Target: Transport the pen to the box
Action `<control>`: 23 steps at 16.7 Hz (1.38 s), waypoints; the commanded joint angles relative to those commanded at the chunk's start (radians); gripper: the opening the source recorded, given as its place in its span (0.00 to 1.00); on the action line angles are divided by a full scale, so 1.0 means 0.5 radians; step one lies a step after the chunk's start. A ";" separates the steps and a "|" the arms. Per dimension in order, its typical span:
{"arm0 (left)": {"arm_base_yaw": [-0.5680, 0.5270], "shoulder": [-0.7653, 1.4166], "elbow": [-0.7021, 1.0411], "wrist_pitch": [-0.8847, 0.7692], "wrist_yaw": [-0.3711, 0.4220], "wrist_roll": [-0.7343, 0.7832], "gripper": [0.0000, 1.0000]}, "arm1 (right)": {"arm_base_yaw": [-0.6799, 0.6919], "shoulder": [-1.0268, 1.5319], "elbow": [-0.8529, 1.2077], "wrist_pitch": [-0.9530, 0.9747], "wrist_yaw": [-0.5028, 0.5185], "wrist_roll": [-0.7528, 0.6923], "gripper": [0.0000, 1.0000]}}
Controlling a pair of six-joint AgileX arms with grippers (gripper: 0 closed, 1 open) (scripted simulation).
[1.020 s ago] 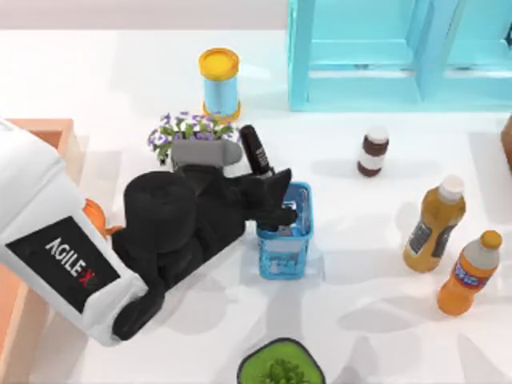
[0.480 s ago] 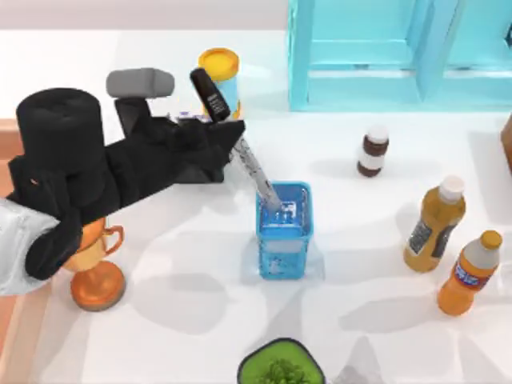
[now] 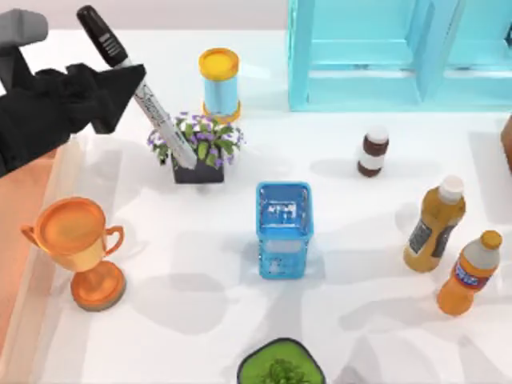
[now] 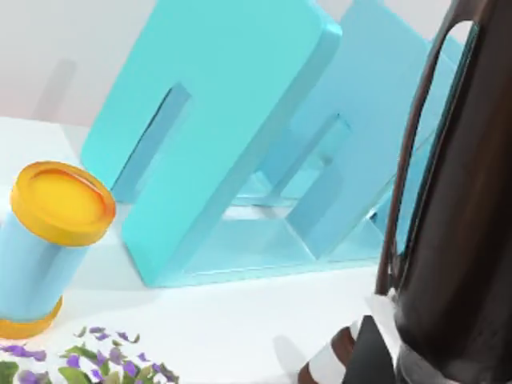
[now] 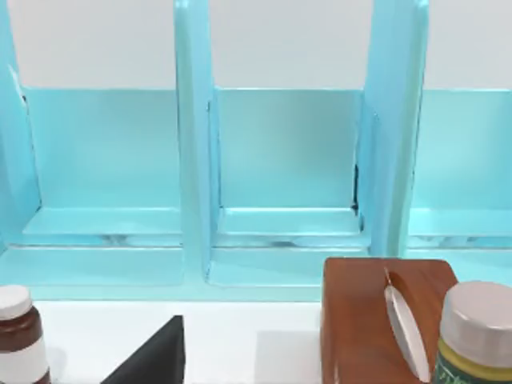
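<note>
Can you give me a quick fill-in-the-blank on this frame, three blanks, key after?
1. The left gripper is shut on the ____.
2. The pen hangs with its black cap pointing ____ the table's far edge.
3. The trophy stands beside the ____ at the table's left edge.

Missing words: pen; toward; box

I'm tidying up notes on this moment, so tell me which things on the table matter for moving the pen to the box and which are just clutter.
Part of the job:
pen, held by the left gripper
box, at the table's left edge

Just lying about:
trophy
flower pot
blue container
yellow-lidded can
brown jar
two orange bottles
turquoise shelf
</note>
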 joint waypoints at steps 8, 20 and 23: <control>0.067 0.042 0.016 0.043 0.068 -0.011 0.00 | 0.000 0.000 0.000 0.000 0.000 0.000 1.00; 1.194 0.725 0.457 1.224 2.030 -0.063 0.00 | 0.000 0.000 0.000 0.000 0.000 0.000 1.00; 1.514 0.856 0.555 1.529 2.543 -0.057 0.00 | 0.000 0.000 0.000 0.000 0.000 0.000 1.00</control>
